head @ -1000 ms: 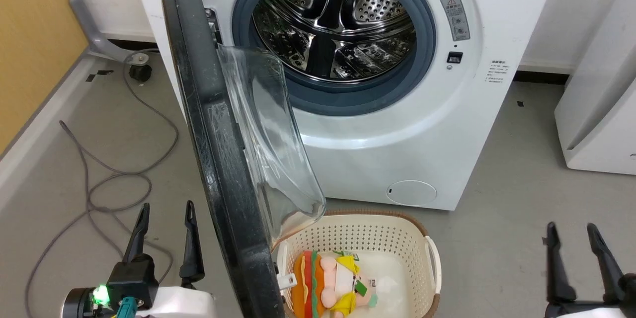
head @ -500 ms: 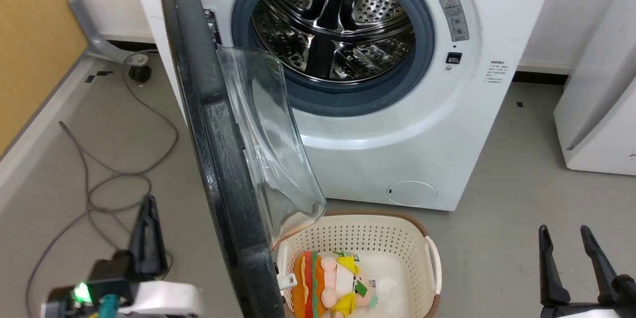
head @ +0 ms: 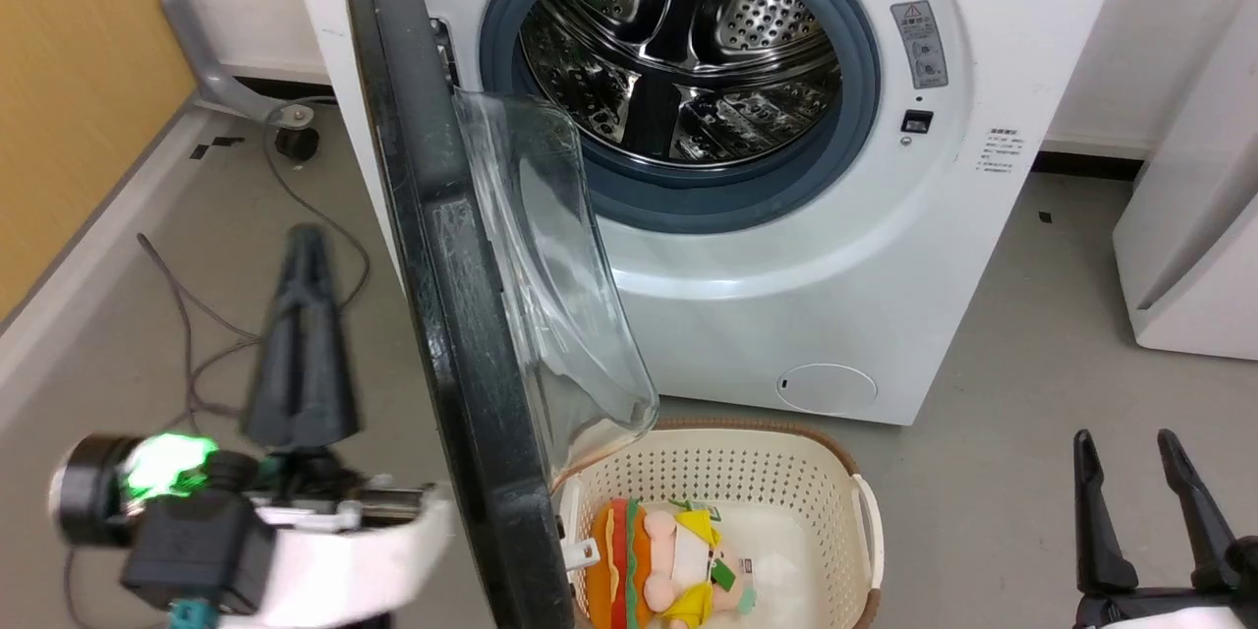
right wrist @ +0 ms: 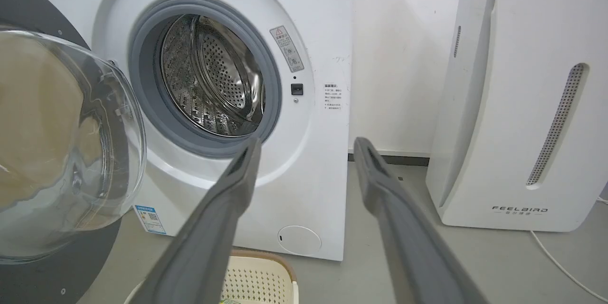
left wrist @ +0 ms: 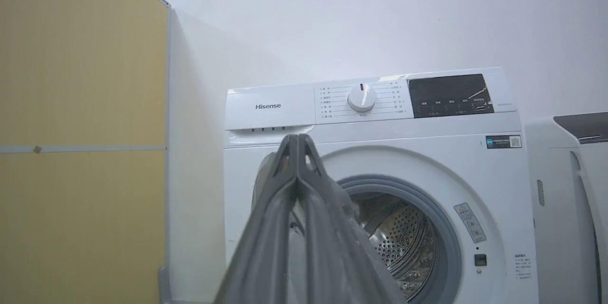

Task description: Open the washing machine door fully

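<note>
The washing machine door point(head: 432, 265) stands about half open, edge-on to the head view, its clear glass bowl point(head: 550, 285) bulging toward the washing machine point(head: 885, 265). The steel drum point(head: 678, 59) lies exposed inside the grey gasket. My left gripper point(head: 305, 241) is shut on nothing, raised on the door's outer left side and apart from it. In the left wrist view its fingertips point(left wrist: 297, 138) meet in front of the machine point(left wrist: 427, 161). My right gripper point(head: 1123, 439) stands open low at the right. Its wrist view shows the door's bowl point(right wrist: 61, 152) left of the gripper point(right wrist: 308, 145).
A cream laundry basket point(head: 855, 511) holding a burger plush toy point(head: 668, 555) sits under the door's free edge. Grey cable point(head: 187, 314) loops on the floor at left, by the yellow wall point(head: 69, 69). A white FEELBIRD appliance point(right wrist: 517, 104) stands right of the machine.
My left gripper went from open to shut as it rose along the door's outer side. The head camera shifted slightly. Door and right gripper are much as before.
</note>
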{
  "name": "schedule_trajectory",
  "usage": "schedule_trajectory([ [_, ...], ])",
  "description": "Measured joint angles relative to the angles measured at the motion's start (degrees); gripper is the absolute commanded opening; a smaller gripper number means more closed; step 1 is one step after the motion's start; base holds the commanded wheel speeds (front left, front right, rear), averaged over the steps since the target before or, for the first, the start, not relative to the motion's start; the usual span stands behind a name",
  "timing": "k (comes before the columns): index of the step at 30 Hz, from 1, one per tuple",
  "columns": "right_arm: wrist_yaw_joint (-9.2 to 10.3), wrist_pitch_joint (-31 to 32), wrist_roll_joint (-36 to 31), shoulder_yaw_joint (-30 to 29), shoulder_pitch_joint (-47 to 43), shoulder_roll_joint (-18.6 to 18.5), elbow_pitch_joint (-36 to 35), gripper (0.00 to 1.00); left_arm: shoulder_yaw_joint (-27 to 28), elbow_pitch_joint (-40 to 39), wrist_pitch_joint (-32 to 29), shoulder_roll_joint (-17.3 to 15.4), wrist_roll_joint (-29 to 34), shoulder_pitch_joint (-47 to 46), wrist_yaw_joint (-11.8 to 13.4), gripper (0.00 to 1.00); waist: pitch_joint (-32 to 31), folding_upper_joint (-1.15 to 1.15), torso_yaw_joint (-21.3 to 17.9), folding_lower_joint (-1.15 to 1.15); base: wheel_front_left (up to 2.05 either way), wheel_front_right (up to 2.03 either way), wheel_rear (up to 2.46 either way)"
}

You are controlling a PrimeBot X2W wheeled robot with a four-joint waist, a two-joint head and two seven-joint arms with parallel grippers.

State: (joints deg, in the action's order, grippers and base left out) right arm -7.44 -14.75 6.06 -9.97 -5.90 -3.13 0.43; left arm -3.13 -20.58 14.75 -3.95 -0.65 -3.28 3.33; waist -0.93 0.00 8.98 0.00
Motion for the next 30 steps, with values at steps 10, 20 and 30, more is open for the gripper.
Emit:
schedule_trajectory([
  [10,-0.01,0.0,0.0,0.3,0.0,0.0,-0.2,1.00,-14.2,-4.2,0.0,0.9,0.0,-1.7,-4.1,0.00,-0.3,0.00,0.0,0.00,0.00,0.00,0.00],
  [20,0.00,0.0,-0.5,0.8,0.0,0.0,-0.1,1.00,-26.1,-2.1,0.0,1.0,0.1,-1.7,-6.9,0.00,-0.7,0.00,0.6,0.00,0.00,0.00,0.00],
  [30,0.00,0.0,-0.5,1.3,-0.4,0.0,0.1,1.00,-33.0,5.1,0.0,0.0,0.6,2.3,-8.0,0.00,-1.0,0.00,2.2,0.00,0.00,0.00,0.00],
])
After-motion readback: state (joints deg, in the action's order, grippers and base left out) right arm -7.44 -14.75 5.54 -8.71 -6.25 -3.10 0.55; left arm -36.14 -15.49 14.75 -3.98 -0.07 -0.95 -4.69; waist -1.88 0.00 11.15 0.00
